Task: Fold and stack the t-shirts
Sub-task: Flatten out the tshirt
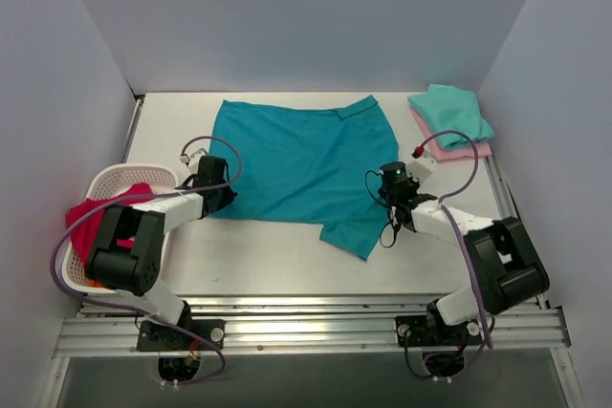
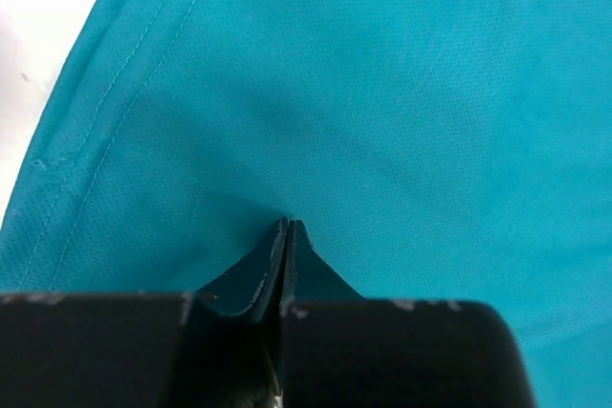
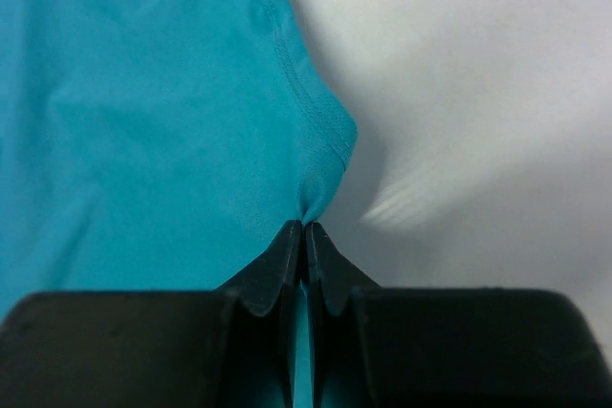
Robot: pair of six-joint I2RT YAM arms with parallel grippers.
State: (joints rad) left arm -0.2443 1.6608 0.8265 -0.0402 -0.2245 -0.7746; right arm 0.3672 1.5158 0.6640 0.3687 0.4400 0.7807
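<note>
A large teal-blue t-shirt [image 1: 296,160] lies spread flat across the middle of the table. At its lower left edge my left gripper [image 1: 216,188] is shut; in the left wrist view the jaws [image 2: 288,226] meet on puckered teal cloth [image 2: 382,93]. My right gripper [image 1: 390,188] is at the shirt's right edge. The right wrist view shows it [image 3: 304,226] shut on the hemmed corner of the teal shirt [image 3: 143,121], with cloth showing between the fingers. A folded mint-green t-shirt [image 1: 449,114] rests on a folded pale pink one [image 1: 461,149] at the back right.
A white lattice basket [image 1: 105,179] holding red cloth [image 1: 100,217] stands at the left edge beside the left arm. White walls close in the table on three sides. Bare table [image 1: 258,255] lies between the shirt and the arm bases.
</note>
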